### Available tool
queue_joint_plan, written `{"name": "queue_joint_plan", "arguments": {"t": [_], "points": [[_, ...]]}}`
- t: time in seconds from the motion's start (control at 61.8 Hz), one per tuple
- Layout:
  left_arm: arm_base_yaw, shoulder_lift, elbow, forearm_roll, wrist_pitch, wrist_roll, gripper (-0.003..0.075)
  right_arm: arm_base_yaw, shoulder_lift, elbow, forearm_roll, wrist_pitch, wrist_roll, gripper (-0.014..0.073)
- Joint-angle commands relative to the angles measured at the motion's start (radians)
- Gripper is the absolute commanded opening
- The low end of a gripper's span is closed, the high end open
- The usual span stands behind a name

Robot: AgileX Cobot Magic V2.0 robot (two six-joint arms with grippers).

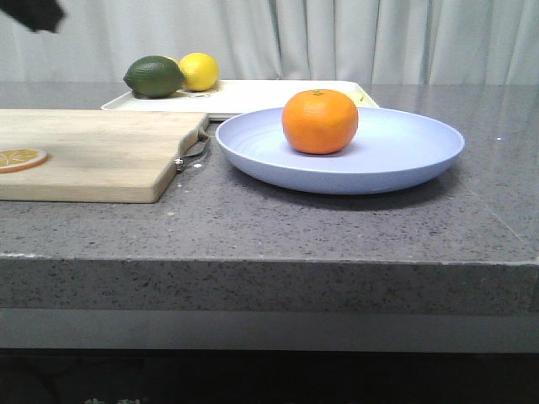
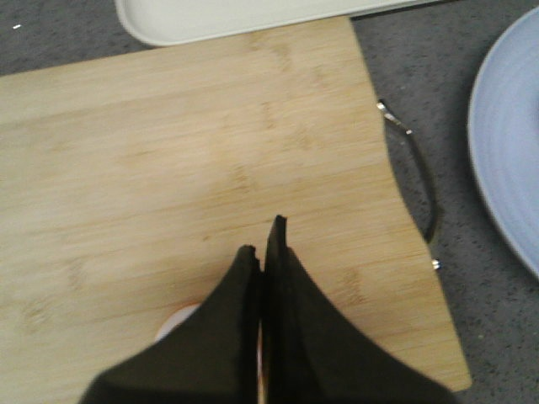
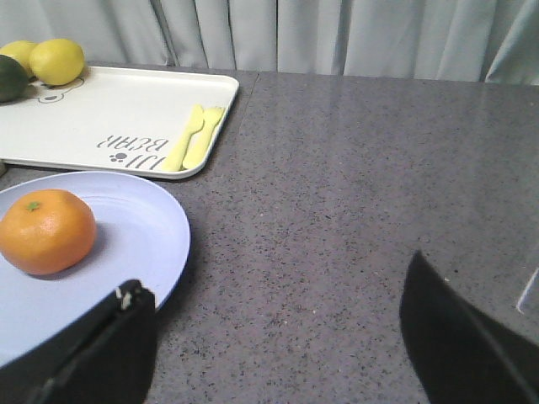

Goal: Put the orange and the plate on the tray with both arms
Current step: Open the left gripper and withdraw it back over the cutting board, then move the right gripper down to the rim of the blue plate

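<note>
My left gripper [image 2: 265, 240] points down over the wooden board [image 2: 202, 194], its two dark fingers pressed together with nothing between them. A pale round shape peeks out just beside the fingers, too hidden to identify. My right gripper [image 3: 274, 337] hovers low over the grey counter [image 3: 379, 185], fingers spread wide apart and empty, with one finger [image 3: 93, 349] seen against the plate's edge. The orange [image 1: 320, 121] sits on the lavender plate [image 1: 404, 156], which rests on the counter just right of the board. The cream tray [image 1: 253, 94] lies behind the plate, touching or nearly so. On the tray are a lime [image 1: 154, 76], a lemon [image 1: 199, 71] and yellow cutlery [image 3: 194, 137].
</note>
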Motion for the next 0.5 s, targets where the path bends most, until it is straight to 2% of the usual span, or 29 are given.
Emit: {"name": "queue_joint_plan", "arguments": {"t": [0.0, 0.178, 0.485], "points": [[0.046, -0.132, 0.08, -0.007, -0.102, -0.024, -0.0018, -0.003, 0.004, -0.038, 0.003, -0.083, -0.01, 0.0603], [0.132, -0.371, 0.297, -0.008, -0.185, -0.026, -0.0018, -0.003, 0.004, -0.038, 0.003, -0.083, -0.01, 0.0603], [0.143, -0.816, 0.625, -0.005, -0.29, -0.026, -0.0018, -0.003, 0.004, -0.038, 0.003, -0.083, -0.01, 0.0603]]}}
